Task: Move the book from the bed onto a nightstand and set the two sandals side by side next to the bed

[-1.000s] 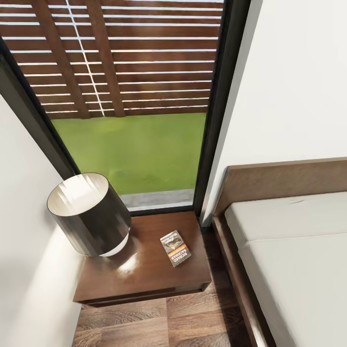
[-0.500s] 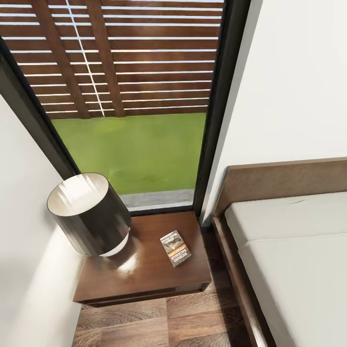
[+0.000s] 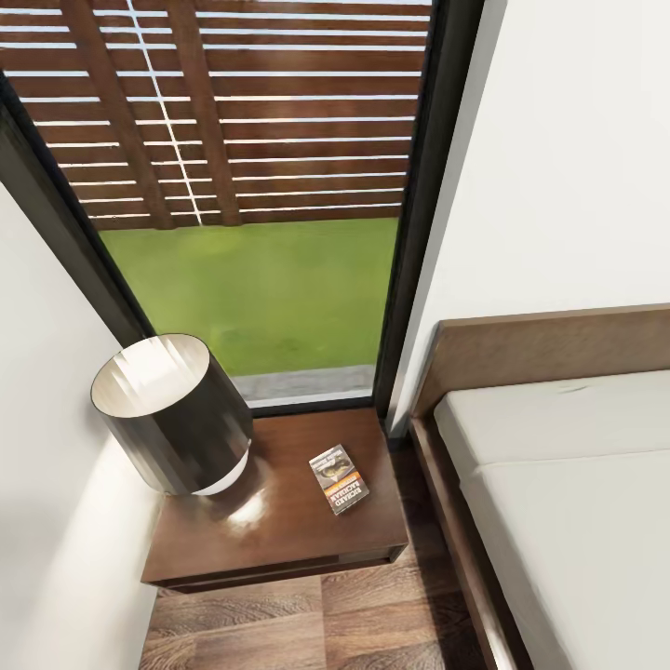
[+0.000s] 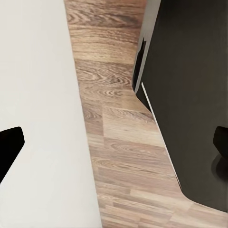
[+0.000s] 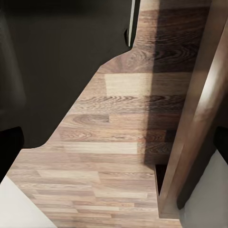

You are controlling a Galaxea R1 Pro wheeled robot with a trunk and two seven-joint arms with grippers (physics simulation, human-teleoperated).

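The book (image 3: 339, 478) lies flat on the glossy dark nightstand (image 3: 279, 535), to the right of a lamp and near the top's right edge. The bed (image 3: 558, 502), with its off-white mattress and brown frame, fills the right side of the head view. The sandals are out of view. My left gripper (image 4: 114, 145) hangs open over bare wood floor, its dark fingertips (image 4: 9, 147) wide apart and nothing between them. My right gripper (image 5: 114, 142) is open too, above the floor beside the bed's wooden frame (image 5: 199, 118).
A lamp with a dark drum shade (image 3: 172, 414) takes up the nightstand's left half. Behind it a tall window (image 3: 261, 279) shows grass and a slatted fence. A white wall (image 3: 56, 521) closes the left side. Plank floor (image 3: 326, 623) runs between nightstand and bed.
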